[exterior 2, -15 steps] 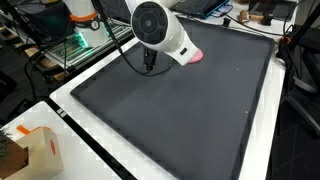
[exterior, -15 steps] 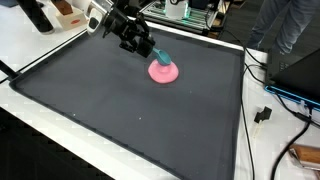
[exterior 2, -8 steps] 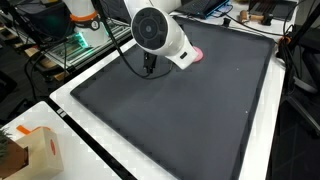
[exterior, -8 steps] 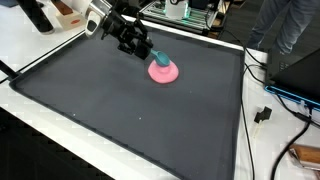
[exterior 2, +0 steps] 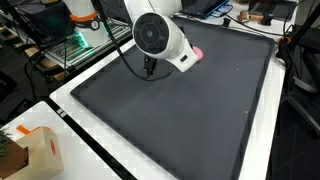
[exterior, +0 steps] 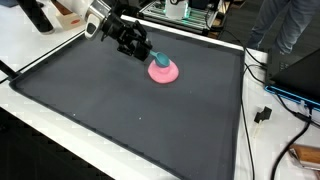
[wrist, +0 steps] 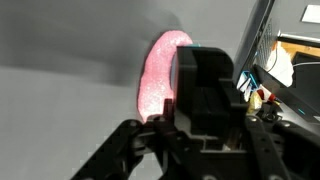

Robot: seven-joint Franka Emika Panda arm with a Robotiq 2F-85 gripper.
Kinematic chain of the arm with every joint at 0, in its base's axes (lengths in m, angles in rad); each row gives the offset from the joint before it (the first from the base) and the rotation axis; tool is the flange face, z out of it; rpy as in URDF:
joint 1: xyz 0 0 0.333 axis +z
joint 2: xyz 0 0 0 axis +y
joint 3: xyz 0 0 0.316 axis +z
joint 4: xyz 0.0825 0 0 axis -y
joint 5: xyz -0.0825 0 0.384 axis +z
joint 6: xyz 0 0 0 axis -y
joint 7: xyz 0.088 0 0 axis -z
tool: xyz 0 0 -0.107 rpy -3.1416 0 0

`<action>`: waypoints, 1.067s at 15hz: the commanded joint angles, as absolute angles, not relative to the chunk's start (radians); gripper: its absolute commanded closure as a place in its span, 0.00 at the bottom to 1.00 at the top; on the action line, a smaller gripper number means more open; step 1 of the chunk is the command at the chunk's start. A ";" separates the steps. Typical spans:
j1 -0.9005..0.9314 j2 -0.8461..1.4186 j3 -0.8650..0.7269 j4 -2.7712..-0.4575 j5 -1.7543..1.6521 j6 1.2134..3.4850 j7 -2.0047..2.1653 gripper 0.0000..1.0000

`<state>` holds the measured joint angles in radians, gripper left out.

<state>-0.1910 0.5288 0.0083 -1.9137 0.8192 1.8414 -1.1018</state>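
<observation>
A pink round lump of dough lies on the black mat [exterior: 120, 115] near its far edge. My gripper [exterior: 147, 49] hangs just to the left of it and looks shut on a small teal object [exterior: 157, 57] that slants down toward the dough. In the wrist view the shut black fingers [wrist: 205, 90] fill the middle, a thin teal edge [wrist: 192, 48] shows at their tip, and the pink dough [wrist: 160, 75] lies just beyond. In an exterior view the arm's white joint [exterior 2: 160, 38] hides the gripper; only a strip of the dough [exterior 2: 197, 55] shows.
A white table rim [exterior: 60, 120] frames the mat. Cables and a plug [exterior: 263, 114] lie along one side, and a person [exterior: 290, 30] stands behind the far edge. A cardboard box [exterior 2: 30, 150] sits off the mat's near corner. Equipment racks [exterior 2: 70, 45] stand beside the table.
The gripper has drifted slightly down, with the teal object still over the pink dough. The dough has not moved.
</observation>
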 commanded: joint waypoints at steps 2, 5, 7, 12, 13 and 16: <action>-0.167 0.605 -0.017 -1.882 0.763 1.910 -1.100 0.75; -0.168 0.608 -0.022 -1.880 0.760 1.916 -1.088 0.75; -0.169 0.609 -0.023 -1.880 0.761 1.914 -1.073 0.75; -0.186 0.599 -0.013 -1.862 0.783 1.847 -1.059 0.75; -0.188 0.594 -0.010 -1.860 0.788 1.837 -1.060 0.75; -0.190 0.584 -0.008 -1.855 0.794 1.817 -1.060 0.75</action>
